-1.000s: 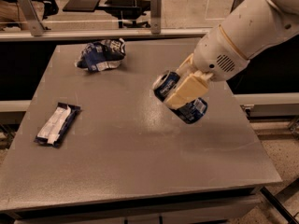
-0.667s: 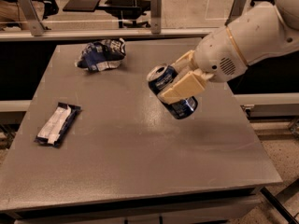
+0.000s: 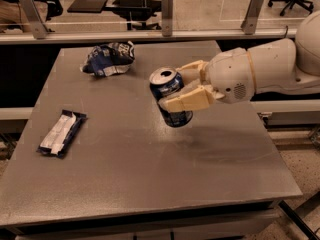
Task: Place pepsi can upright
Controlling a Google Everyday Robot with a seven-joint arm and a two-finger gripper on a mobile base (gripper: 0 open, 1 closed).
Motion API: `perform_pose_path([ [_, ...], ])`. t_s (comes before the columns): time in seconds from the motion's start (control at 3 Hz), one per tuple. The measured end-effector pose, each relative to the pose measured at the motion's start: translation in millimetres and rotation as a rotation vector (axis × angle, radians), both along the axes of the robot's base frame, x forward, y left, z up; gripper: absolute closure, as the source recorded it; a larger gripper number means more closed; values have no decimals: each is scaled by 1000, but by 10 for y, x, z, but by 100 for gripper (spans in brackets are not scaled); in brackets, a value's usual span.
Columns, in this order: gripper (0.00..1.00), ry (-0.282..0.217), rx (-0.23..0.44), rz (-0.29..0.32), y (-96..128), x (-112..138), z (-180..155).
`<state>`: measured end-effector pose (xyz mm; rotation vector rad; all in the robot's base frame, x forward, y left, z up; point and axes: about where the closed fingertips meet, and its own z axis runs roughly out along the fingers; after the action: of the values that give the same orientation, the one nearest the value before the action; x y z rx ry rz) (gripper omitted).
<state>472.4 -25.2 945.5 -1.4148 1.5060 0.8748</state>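
The gripper (image 3: pixel 171 88) is hanging over the desk (image 3: pixel 125 174), jaws clenching the pepsi can (image 3: pixel 166 84) from its right, long axis near-vertical, top tipping slightly left, base apparently hovering.

The white arm (image 3: pixel 280 69) enters from the right edge and runs roughly level, ending in a rounded wrist housing (image 3: pixel 232 79). The gripper (image 3: pixel 171 88) points left, raised above the middle of the table (image 3: pixel 150 174). Its two cream fingers (image 3: pixel 192 98) are clamped on opposite sides of the pepsi can (image 3: pixel 165 81), held clear of the surface and tilted slightly from upright.
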Motion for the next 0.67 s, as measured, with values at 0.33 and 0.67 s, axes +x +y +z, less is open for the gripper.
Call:
perform_pose_path([
  [0.33,100,-14,62,15,-9,3,-83],
  [0.67,100,-18,150,37,-30,23,-232],
])
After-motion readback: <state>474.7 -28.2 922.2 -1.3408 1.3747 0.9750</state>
